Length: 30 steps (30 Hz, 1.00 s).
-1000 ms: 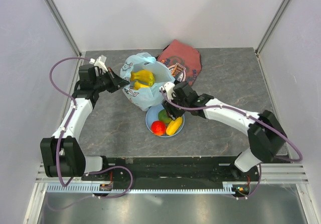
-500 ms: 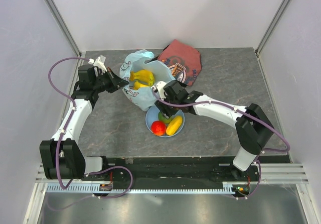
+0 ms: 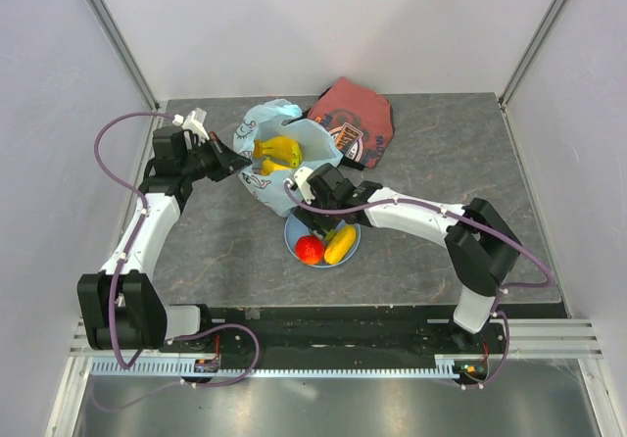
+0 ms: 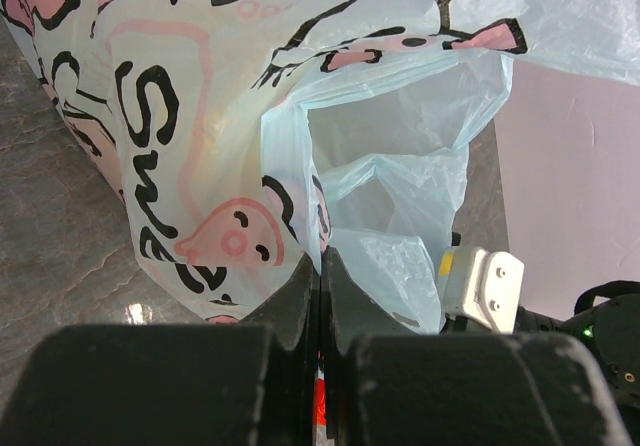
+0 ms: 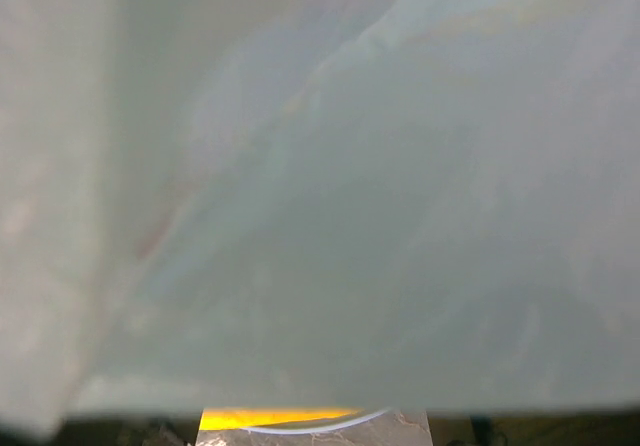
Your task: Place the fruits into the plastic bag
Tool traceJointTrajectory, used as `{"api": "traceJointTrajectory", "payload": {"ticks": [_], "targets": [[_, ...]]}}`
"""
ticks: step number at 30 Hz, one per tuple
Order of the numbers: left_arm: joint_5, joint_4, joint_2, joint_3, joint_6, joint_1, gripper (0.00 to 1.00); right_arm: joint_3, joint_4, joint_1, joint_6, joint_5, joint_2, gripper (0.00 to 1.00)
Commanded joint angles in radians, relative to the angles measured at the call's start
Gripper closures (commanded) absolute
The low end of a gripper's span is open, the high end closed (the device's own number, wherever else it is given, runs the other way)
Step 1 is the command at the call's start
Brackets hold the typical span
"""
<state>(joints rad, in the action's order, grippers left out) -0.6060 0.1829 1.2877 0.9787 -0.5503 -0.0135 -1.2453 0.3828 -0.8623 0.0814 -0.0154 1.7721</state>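
Shifted leftward from a second ago, the right gripper (image 3: 319,219) hangs over the far side of the plate (image 3: 294,234), against the near wall of the plastic bag (image 3: 275,190). Its fingers are open. The red fruit (image 3: 310,249) and yellow oblong fruit (image 3: 340,244) lie on the plate nearer the bases. Farther back, the left gripper (image 4: 320,271) is clamped on the bag's rim. The bananas (image 3: 278,152) lie inside the bag, and the dark-red cloth (image 3: 353,119) lies beyond it.

Light-blue bag (image 3: 277,192) with pink-and-black cartoon print, yellow bananas (image 3: 279,150), red fruit (image 3: 310,249), dark-red printed cloth (image 3: 355,119)
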Motion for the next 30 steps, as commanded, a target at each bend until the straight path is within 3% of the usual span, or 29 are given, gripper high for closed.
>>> {"api": "traceJointTrajectory", "payload": {"ticks": [1, 26, 28, 30], "targets": [[-0.001, -0.017, 0.001, 0.026, 0.009, 0.003, 0.98, -0.039, 0.007, -0.006, 0.021, -0.035, 0.035, 0.23], [-0.008, -0.03, 0.024, 0.035, 0.006, 0.001, 0.99, -0.022, 0.018, 0.002, 0.034, -0.072, 0.135, 0.22], [-0.008, -0.033, 0.024, 0.035, 0.006, 0.001, 0.98, -0.022, 0.019, 0.003, 0.035, -0.064, 0.138, 0.25], [-0.006, -0.033, 0.025, 0.034, 0.007, 0.001, 0.98, -0.023, 0.019, 0.005, 0.035, -0.063, 0.133, 0.36]]}}
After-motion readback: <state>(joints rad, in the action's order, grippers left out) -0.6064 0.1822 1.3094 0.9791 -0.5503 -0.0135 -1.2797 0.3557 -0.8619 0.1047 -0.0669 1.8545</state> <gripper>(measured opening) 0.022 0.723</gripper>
